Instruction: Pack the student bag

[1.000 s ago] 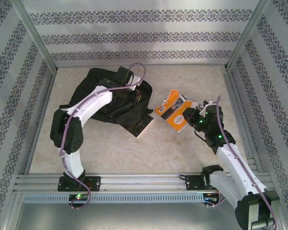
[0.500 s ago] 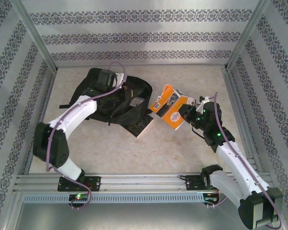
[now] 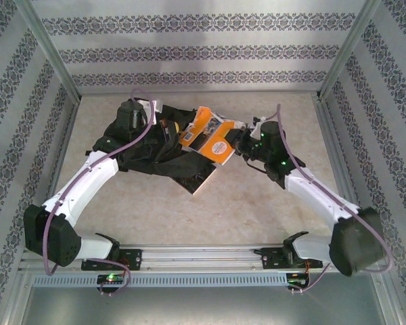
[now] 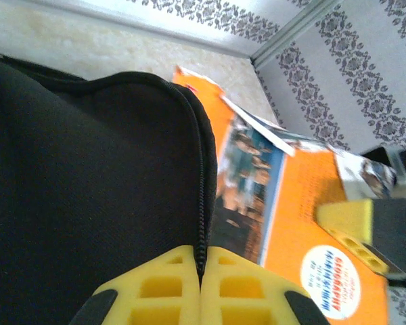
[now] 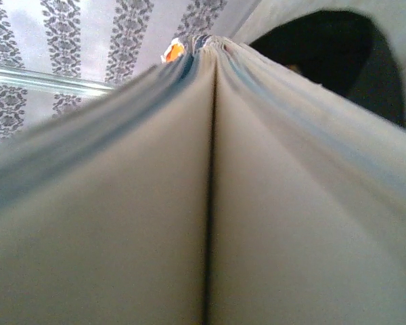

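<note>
Top external view: a black backpack is lying slumped at the far left of the pale stone-patterned table, and an orange book is hanging tilted over its right edge. The right gripper is grasping that book by its right side. A dark book with a pale edge is poking out flat from under the backpack's near corner.

Left wrist view: the left gripper is pinching the backpack's zipper edge, its ribbed yellow pads pressed together on the row of zipper teeth. The backpack is showing as soft, finely woven black fabric with a curved, rounded rim, and the orange book is sitting just beside that rim. The glossy cover is carrying a colour photograph and a round white label with blue lettering, which is too blurred to read. A yellow pad of the right gripper is lying flat on the cover near that label.

Right wrist view: the cream pages of the orange book are fanning apart around a dark central crease, with a scrap of orange cover peeking out at the far end. The backpack's black fabric is showing beyond the pages at the upper right.
</note>
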Robot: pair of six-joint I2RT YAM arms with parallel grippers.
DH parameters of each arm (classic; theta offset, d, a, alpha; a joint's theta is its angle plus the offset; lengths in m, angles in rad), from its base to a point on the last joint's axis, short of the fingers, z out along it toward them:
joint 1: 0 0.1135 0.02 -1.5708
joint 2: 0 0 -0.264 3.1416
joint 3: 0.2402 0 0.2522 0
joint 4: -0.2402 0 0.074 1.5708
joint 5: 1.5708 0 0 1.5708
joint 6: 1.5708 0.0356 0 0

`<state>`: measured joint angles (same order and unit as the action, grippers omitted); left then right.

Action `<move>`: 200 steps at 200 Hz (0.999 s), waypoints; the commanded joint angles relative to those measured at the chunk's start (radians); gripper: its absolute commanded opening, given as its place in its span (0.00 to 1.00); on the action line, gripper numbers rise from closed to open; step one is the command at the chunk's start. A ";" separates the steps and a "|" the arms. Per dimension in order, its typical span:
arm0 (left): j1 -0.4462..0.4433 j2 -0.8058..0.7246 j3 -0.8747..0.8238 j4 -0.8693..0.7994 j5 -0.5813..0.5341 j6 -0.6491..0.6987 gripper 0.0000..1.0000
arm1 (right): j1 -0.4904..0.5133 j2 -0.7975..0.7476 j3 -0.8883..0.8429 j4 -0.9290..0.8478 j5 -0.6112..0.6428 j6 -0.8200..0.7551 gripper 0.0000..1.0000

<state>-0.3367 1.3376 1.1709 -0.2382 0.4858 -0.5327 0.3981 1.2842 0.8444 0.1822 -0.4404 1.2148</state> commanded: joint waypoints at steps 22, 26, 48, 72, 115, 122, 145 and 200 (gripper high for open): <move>-0.003 -0.035 -0.002 -0.055 -0.021 0.050 0.40 | 0.042 0.095 0.073 0.184 -0.071 0.111 0.00; -0.003 -0.030 0.008 -0.071 -0.042 0.064 0.46 | 0.046 0.096 0.076 0.180 -0.068 0.105 0.00; -0.003 0.017 0.087 -0.187 -0.169 0.141 0.61 | 0.057 0.096 0.084 0.163 -0.059 0.074 0.00; -0.003 0.114 0.202 -0.274 -0.245 0.188 0.63 | 0.062 0.097 0.088 0.161 -0.057 0.059 0.00; -0.003 0.254 0.374 -0.313 -0.192 0.248 0.70 | 0.074 0.114 0.114 0.146 -0.064 0.036 0.00; -0.002 0.281 0.404 -0.332 -0.188 0.265 0.70 | 0.074 0.118 0.116 0.144 -0.067 0.036 0.00; -0.003 0.378 0.513 -0.436 -0.176 0.332 0.70 | 0.075 0.124 0.121 0.141 -0.071 0.038 0.00; -0.003 0.469 0.571 -0.491 -0.181 0.376 0.37 | 0.081 0.128 0.130 0.131 -0.076 0.033 0.00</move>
<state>-0.3386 1.7927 1.7130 -0.6689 0.3054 -0.2050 0.4629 1.4170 0.9211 0.2417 -0.4850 1.2709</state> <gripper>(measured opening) 0.495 0.122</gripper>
